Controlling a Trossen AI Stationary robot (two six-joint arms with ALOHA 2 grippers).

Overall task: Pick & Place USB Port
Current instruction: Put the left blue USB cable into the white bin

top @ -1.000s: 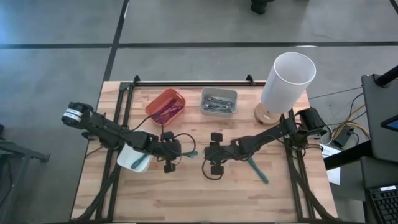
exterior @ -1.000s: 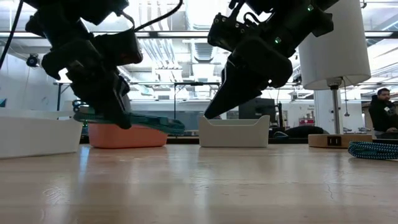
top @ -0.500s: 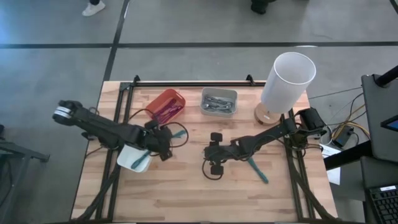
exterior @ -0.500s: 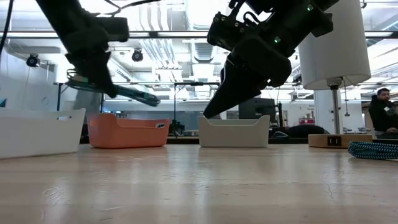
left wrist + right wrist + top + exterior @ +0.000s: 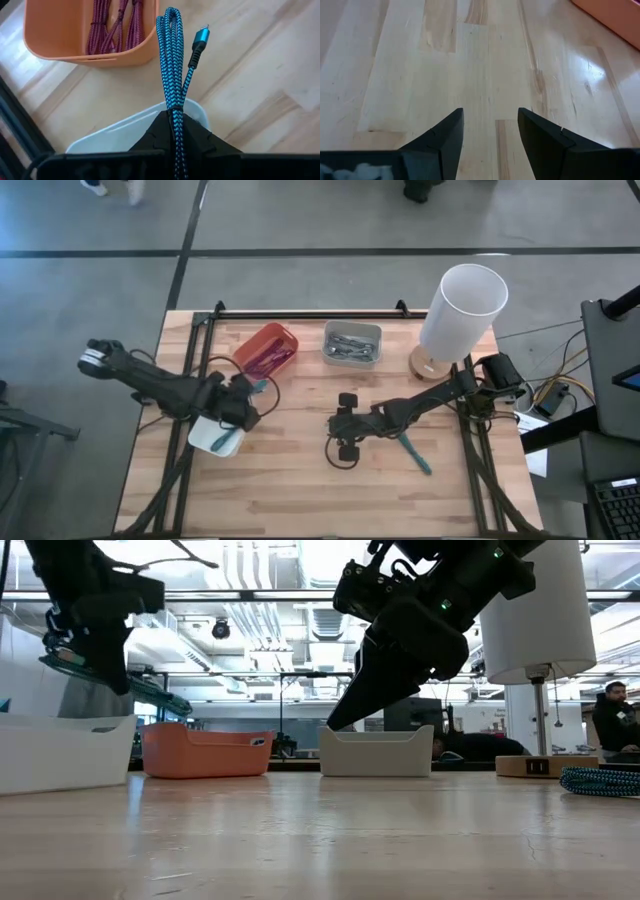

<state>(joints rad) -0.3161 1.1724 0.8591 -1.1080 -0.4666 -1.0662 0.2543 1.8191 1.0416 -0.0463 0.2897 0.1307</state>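
High view: we read no writing or labels anywhere. Our left arm reaches in from the tabletop's left edge, its left claw [image 5: 243, 392] shut tight on a folded blue cable [image 5: 256, 387], held above the white bin [image 5: 212, 436] near that left edge and just short of the orange bin [image 5: 266, 350] at the far edge. In the left wrist view the cable [image 5: 172, 75] sticks out past the clamped fingers, its plug free, with the white bin's rim [image 5: 145, 121] below and the orange bin [image 5: 85, 30], holding dark red cables [image 5: 111, 25], beyond. A second ago this claw hung nearer the tabletop's middle; it has since pulled back toward the left edge and risen. Our right arm stretches low from the right edge, its right claw [image 5: 342, 425] partly open and empty over the middle, unmoved. A second blue cable [image 5: 413, 452] lies near the right edge.
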